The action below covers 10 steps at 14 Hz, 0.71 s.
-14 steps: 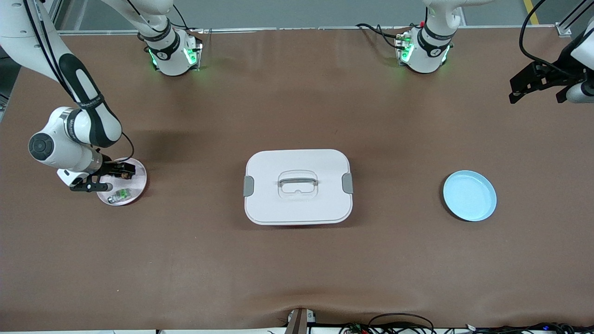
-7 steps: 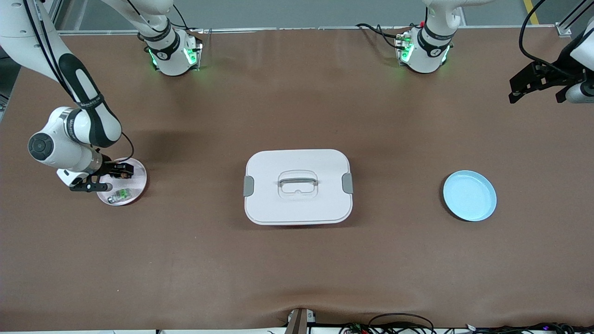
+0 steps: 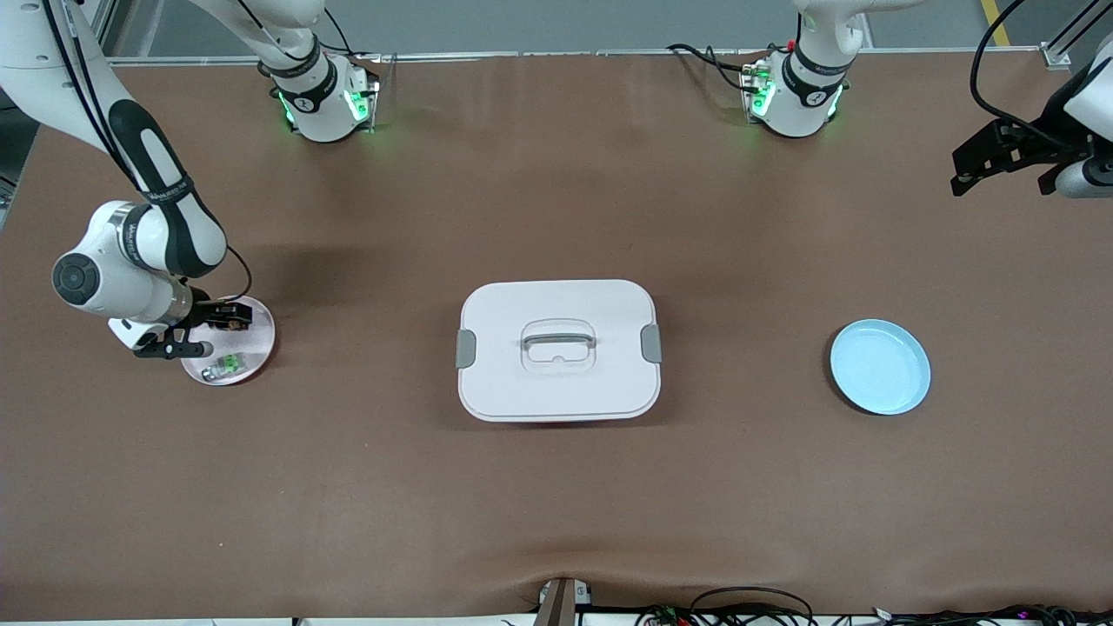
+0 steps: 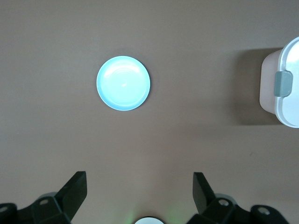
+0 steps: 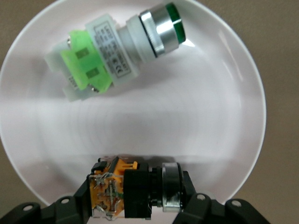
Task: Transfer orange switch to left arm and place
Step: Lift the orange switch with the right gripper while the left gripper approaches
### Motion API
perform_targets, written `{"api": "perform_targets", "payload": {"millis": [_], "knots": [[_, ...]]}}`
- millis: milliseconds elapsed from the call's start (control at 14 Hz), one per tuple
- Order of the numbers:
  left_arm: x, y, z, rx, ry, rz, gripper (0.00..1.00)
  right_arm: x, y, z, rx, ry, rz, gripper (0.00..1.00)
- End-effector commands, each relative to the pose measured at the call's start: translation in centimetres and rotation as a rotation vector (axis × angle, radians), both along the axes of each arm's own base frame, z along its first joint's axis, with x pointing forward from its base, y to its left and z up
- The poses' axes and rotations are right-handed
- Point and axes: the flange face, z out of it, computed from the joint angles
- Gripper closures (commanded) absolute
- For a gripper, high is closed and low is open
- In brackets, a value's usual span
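So the right gripper [image 3: 228,323] is down in the pink plate [image 3: 258,348] at the middle-left of the front frame, fingers pinched onto the orange switch [image 5: 122,193]. In the right wrist view the switch sits at the bottom centre, a black body with an orange terminal end and a metal collar, with a black finger on each side. It looks like it's lying on its side on the plate, so I'd guess that's why it's gripped end to end. I'd call this the pick step: grabbed, not lifted yet.

Sharing the plate is a green pushbutton switch [image 5: 119,51], in the upper part of the right wrist view, well apart from the orange one, so it shouldn't get dragged along.

The left gripper [image 3: 1000,156] waits up in the upper right corner of the front frame, fingers spread wide and holding nothing. Its own camera looks down on the light blue plate [image 4: 123,83], which is empty and is probably the drop-off spot.

The obstacle is the box [image 3: 557,349], a white latched container dead centre in the frame, right between the two plates. A straight path across runs over it, so the handover likely needs to go around or well above it.
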Motion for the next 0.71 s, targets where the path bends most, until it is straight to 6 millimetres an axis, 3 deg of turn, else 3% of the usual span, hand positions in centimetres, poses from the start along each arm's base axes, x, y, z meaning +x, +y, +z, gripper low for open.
{"api": "perform_targets", "payload": {"millis": [0, 214, 427, 641], "knots": [[0.1, 0.0, 0.0, -0.012, 0.006, 0.005, 0.0, 0.6, 0.4, 3.9, 0.006, 0.044, -0.01, 0.72], [0.5, -0.8, -1.0, -0.039, 0.023, 0.039, 0.0, 1.2, 1.5, 8.1, 0.033, 0.115, -0.012, 0.72], [1.0, -1.7, -1.5, -0.124, 0.019, 0.033, 0.0, 2.5, 3.0, 13.9, 0.085, 0.184, -0.064, 0.72], [1.1, -2.3, -2.1, -0.124, 0.029, 0.025, 0.0, 3.6, 7.5, 21.0, 0.049, 0.257, -0.153, 0.72]]}}
